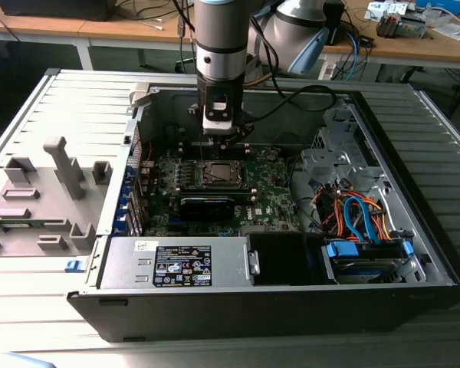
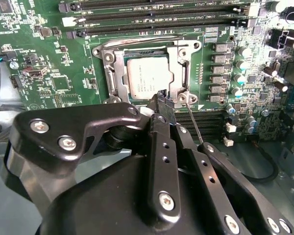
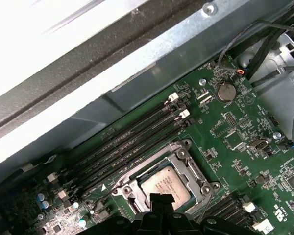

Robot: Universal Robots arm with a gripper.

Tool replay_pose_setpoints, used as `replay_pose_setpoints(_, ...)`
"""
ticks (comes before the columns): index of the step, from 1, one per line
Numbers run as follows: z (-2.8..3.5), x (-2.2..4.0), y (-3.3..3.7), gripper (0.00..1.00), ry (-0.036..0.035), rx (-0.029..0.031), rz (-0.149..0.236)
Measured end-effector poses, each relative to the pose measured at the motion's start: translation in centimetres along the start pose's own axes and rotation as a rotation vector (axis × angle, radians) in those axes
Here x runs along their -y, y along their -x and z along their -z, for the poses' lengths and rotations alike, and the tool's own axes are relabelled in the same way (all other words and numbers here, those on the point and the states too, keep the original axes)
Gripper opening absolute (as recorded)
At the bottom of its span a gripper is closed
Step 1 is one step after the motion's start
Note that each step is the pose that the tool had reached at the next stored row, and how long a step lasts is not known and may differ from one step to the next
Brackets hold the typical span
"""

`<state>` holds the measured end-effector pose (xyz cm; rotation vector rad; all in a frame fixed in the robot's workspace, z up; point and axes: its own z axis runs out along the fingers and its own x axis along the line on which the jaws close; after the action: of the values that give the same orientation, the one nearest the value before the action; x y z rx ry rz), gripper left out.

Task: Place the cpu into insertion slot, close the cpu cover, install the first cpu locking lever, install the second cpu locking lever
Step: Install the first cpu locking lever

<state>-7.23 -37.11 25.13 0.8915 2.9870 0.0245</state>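
Grey ribbed tabletop (image 1: 31, 307) carries an open computer case (image 1: 291, 307) lying on its side, with wooden desks behind. On the exterior view's left a grey moulded fixture (image 1: 46, 199) sits beside the case. The arm (image 1: 218, 38) reaches straight down into the case over the green motherboard (image 1: 272, 195), which has a black graphics card (image 1: 207, 205) on the near side. A silver power supply (image 1: 176, 264) lies along the front wall.

The gripper (image 1: 218, 138) hangs just above the insertion slot (image 1: 218, 173). In the second wrist view the gripper (image 2: 161, 98) has its black fingers drawn together to a narrow tip, and I can see nothing between them. That tip sits at one corner of the cpu cover (image 2: 117, 73), which lies flat as a silver frame. The cpu (image 2: 149, 78) rests in the slot, its grey top showing through the cover's cut-out, just beside the tip. A thin metal rod (image 2: 193, 122) slants away from that same corner, close alongside the fingers. In the first wrist view the gripper (image 3: 161, 199) overlaps the edge of the cpu (image 3: 167, 185).
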Motion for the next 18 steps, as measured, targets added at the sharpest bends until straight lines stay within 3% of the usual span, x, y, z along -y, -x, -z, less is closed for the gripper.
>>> replay_pose_setpoints(18, 0.0, 0.0, 0.0, 0.11, 0.0005, -0.0005, 0.024)
